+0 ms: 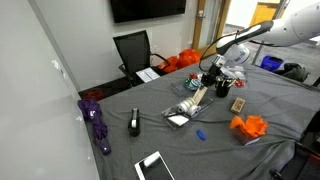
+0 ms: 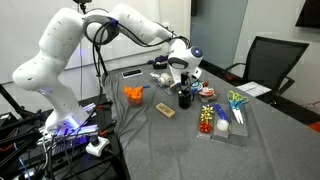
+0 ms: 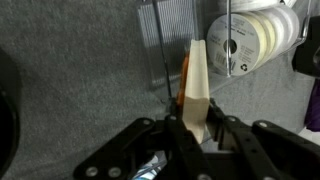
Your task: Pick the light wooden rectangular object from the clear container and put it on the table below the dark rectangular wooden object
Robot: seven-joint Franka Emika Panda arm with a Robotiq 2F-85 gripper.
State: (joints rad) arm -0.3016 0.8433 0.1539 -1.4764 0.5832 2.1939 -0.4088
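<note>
My gripper is shut on the light wooden block, which stands up between the fingers in the wrist view. In an exterior view the gripper holds the pale block tilted above the table, just beyond the clear container. The dark wooden block lies on the cloth to the side of the gripper, apart from it. It also shows in an exterior view, below the gripper. The clear container holds white and cream spools.
An orange crumpled object lies near the table's front edge. A roll of tape lies just past the block. A black cup stands under the arm. A black stapler-like item, a purple object and a white tablet lie further off.
</note>
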